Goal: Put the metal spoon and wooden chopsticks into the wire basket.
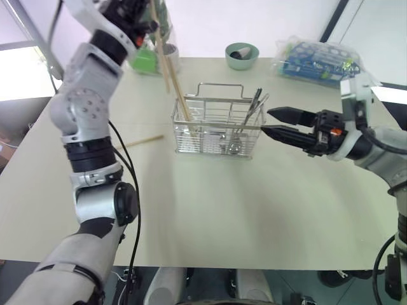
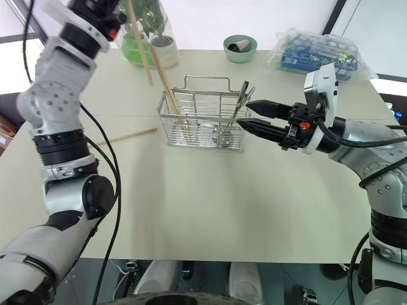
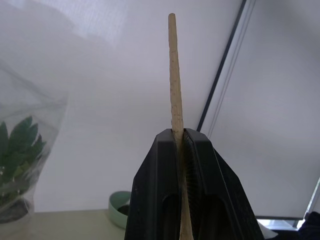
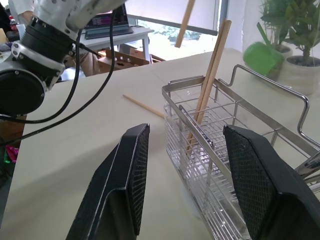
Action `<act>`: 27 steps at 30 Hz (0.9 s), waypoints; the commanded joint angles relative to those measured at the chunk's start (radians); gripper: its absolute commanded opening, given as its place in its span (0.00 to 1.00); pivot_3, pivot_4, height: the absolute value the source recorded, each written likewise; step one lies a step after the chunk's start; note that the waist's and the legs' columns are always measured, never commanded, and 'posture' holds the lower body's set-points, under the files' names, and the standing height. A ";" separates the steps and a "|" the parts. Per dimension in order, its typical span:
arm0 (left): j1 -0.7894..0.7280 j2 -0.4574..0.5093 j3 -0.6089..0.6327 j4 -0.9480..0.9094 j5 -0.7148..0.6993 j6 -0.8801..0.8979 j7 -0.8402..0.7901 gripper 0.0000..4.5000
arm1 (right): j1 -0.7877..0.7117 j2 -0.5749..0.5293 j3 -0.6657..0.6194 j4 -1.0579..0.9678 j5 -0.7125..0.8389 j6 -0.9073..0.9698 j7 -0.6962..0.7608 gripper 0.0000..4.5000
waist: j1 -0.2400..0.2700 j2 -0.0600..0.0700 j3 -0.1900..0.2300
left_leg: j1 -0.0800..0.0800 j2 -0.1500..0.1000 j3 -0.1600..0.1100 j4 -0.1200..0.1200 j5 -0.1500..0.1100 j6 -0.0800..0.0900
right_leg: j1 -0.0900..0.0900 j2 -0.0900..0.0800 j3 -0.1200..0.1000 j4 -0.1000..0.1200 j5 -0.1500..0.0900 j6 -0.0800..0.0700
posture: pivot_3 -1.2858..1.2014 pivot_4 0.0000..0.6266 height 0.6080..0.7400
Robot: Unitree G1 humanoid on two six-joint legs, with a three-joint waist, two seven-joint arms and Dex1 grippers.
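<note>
No text, label, brand, number or sign can be read anywhere in these views; the laptop screen [image 4: 106,21] at the upper left of the right wrist view shows content too small to make out.

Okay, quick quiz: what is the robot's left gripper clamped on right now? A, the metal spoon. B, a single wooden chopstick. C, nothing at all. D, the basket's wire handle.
B: the left gripper is shut on one wooden chopstick, raised high, while the metal spoon already stands in the wire basket.
</note>
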 commanded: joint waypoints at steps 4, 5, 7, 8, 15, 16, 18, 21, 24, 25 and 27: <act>0.067 -0.049 -0.128 0.049 0.121 -0.183 -0.054 0.02 | 0.013 -0.016 -0.068 -0.039 0.041 0.012 -0.016 0.53 | 0.000 0.000 0.000 | 0.000 0.000 0.000 0.000 0.000 0.000 | 0.000 0.000 0.000 0.000 0.000 0.000 | 0.52 0.24 0.60; 0.076 -0.056 -0.147 0.059 0.137 -0.204 -0.062 0.02 | 0.017 -0.018 -0.072 -0.042 0.043 0.014 -0.018 0.53 | -0.001 0.000 0.000 | 0.000 0.000 0.000 0.000 0.000 0.000 | 0.000 0.000 0.000 0.000 0.000 0.000 | 0.52 0.24 0.60; 0.090 -0.063 -0.176 0.075 0.172 -0.246 -0.073 0.02 | 0.021 -0.020 -0.080 -0.046 0.048 0.017 -0.023 0.53 | 0.000 0.000 0.000 | 0.000 0.000 0.000 0.000 0.000 0.000 | 0.000 0.000 0.000 0.000 0.000 0.000 | 0.52 0.24 0.60; 0.094 -0.071 -0.179 0.084 0.177 -0.258 -0.072 0.02 | 0.023 -0.019 -0.083 -0.046 0.052 0.018 -0.026 0.53 | 0.000 0.000 0.000 | 0.000 0.000 0.000 0.000 0.000 0.000 | 0.000 0.000 0.000 0.000 0.000 0.000 | 0.52 0.24 0.60; 0.088 -0.117 -0.184 0.085 0.179 -0.293 -0.054 0.56 | 0.027 -0.013 -0.085 -0.043 0.052 0.018 -0.030 0.53 | 0.000 0.000 0.000 | 0.000 0.000 0.000 0.000 0.000 0.000 | 0.000 0.000 0.000 0.000 0.000 0.000 | 0.52 0.24 0.60; 0.087 -0.118 -0.178 0.072 0.172 -0.283 -0.048 0.68 | 0.026 -0.012 -0.085 -0.041 0.051 0.017 -0.030 0.53 | 0.000 0.000 0.000 | 0.000 0.000 0.000 0.000 0.000 0.001 | 0.000 0.000 0.000 0.000 0.000 0.000 | 0.52 0.24 0.60; 0.087 -0.110 -0.166 0.049 0.159 -0.261 -0.038 0.92 | 0.024 -0.012 -0.084 -0.036 0.049 0.015 -0.028 0.53 | -0.001 0.000 0.000 | 0.000 0.000 0.000 0.000 0.000 0.001 | 0.000 0.000 0.000 0.000 0.000 0.000 | 0.52 0.24 0.60; 0.087 -0.041 -0.121 -0.022 0.104 -0.160 -0.035 0.99 | 0.023 -0.009 -0.079 -0.029 0.040 0.009 -0.026 0.53 | -0.004 0.000 0.000 | 0.000 0.000 0.000 0.000 0.000 0.001 | 0.000 0.000 0.000 0.000 0.000 0.000 | 0.52 0.24 0.60; 0.086 0.078 -0.084 -0.068 0.056 -0.058 -0.077 0.99 | 0.031 -0.010 -0.083 -0.033 0.038 0.006 -0.023 0.53 | -0.011 0.000 0.000 | 0.000 0.001 0.000 0.000 0.000 0.001 | -0.001 0.001 0.000 0.001 0.000 0.000 | 0.52 0.24 0.60; 0.084 0.150 -0.073 -0.063 0.046 -0.021 -0.123 0.99 | 0.033 -0.010 -0.084 -0.033 0.039 0.005 -0.023 0.53 | -0.013 0.000 0.000 | 0.000 0.001 0.000 0.000 0.000 0.000 | -0.002 0.001 0.000 0.002 0.000 0.000 | 0.52 0.24 0.60; 0.103 0.311 -0.101 -0.024 0.065 0.012 -0.273 0.99 | 0.034 -0.009 -0.082 -0.028 0.036 0.003 -0.020 0.53 | -0.021 0.000 0.000 | 0.000 0.001 0.000 0.000 0.000 0.000 | -0.002 0.001 0.000 0.003 0.000 0.000 | 0.52 0.24 0.60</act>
